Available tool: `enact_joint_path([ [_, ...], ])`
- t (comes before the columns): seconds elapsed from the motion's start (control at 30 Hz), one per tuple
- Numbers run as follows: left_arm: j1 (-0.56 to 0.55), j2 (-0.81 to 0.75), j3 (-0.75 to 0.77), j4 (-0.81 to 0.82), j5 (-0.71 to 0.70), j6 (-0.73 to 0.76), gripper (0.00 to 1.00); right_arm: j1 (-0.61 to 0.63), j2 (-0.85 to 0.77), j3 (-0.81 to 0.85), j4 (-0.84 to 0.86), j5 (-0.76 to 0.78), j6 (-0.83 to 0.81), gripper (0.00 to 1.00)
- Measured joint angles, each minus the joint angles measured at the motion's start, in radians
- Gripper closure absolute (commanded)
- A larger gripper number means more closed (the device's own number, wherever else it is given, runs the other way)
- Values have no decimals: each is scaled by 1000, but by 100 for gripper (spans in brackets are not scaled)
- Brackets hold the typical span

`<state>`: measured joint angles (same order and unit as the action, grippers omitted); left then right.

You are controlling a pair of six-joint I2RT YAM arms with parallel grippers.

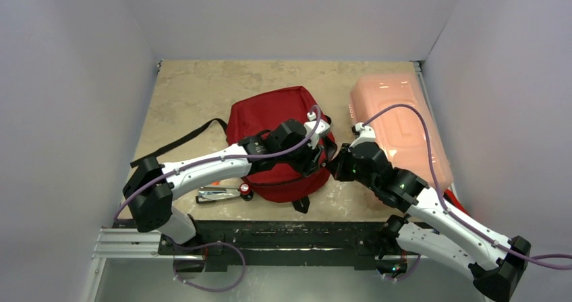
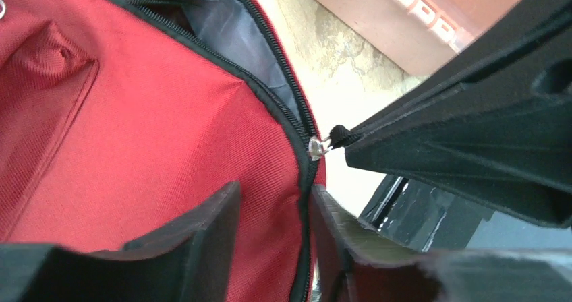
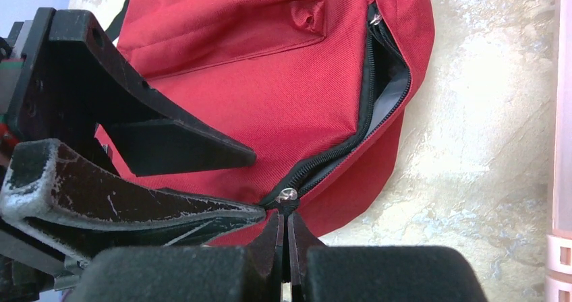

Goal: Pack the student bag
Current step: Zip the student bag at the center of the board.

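The student bag, dark red with black zippers, lies flat mid-table. Its main zipper is partly open and grey lining shows in the gap. My left gripper is closing around the bag's red edge at the zipper track, its fingers still apart. My right gripper is shut on the black zipper pull, just behind the silver slider. In the top view both grippers, left and right, meet at the bag's right lower edge.
A pale pink translucent plastic box lies to the right of the bag, close to the right arm. A silver stapler-like item with red trim rests near the front edge under the left arm. A black strap trails left.
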<state>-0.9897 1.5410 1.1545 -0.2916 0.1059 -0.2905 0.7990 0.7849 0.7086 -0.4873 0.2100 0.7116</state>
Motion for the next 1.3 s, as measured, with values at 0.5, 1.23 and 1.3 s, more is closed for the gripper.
enact_joint_path([
  [0.5, -5, -124, -66, -10, 20, 35, 100, 1, 30, 39, -45, 31, 15, 100],
  [1.23, -21, -53, 5, -64, 76, -13, 28, -1, 24, 84, -50, -13, 6, 100],
  [1.3, -35, -42, 5, -73, 63, -11, 34, -1, 18, 85, -51, -19, 6, 100],
])
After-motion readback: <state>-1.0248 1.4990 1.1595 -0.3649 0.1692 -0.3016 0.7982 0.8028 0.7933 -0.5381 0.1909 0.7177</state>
